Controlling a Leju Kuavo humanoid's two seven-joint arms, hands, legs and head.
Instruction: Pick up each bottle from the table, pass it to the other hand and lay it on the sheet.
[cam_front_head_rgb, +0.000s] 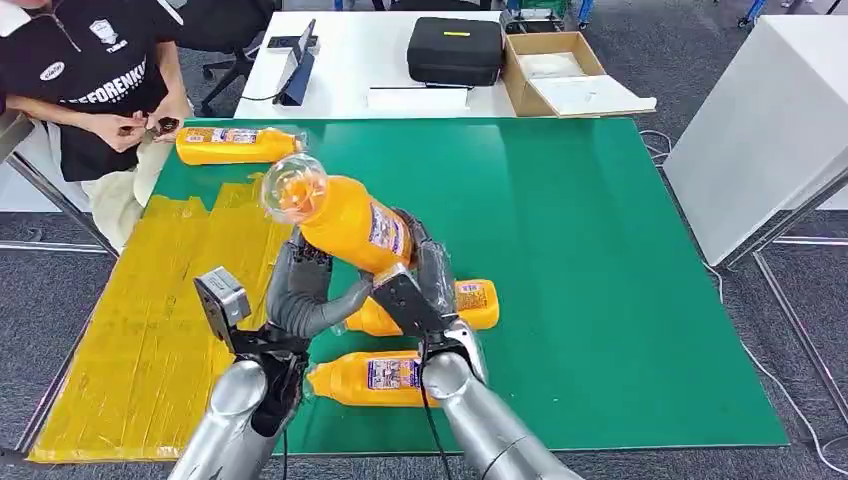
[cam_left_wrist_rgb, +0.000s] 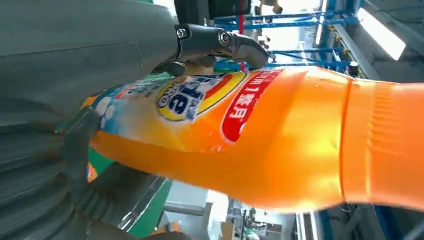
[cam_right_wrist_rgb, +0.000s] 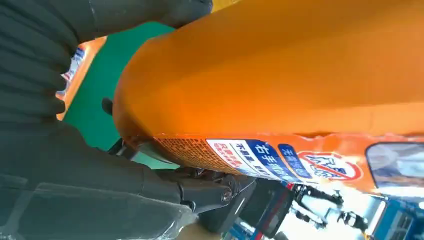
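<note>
Passing the raised bottle across without a slip

Handing over well here depends on one hand owning the raised bottle (cam_front_head_rgb: 345, 220) before the other lets go. Both hands are on it in the head view: the left hand (cam_front_head_rgb: 305, 290) curls its fingers round the lower body from the sheet side, and the right hand (cam_front_head_rgb: 425, 285) clasps the same stretch from the opposite side, so each is clamped on the bottle and neither stands apart. The bottle tilts, its clear cap end up and away from both wrists, toward the yellow sheet (cam_front_head_rgb: 150, 330). Which hand is giving and which taking cannot be told from this moment, though the sheet lies on the left hand's side, so I judge the left to be the receiver. That hand should wrap the labelled waist firmly, as the left wrist view shows it placed, before the right loosens. The plastic looks smooth and the load heavy toward the lower end, so a loose hold could let it swing. Two spare bottles (cam_front_head_rgb: 375, 378) lie just beneath the right hand; keep the lift clear of them
</note>
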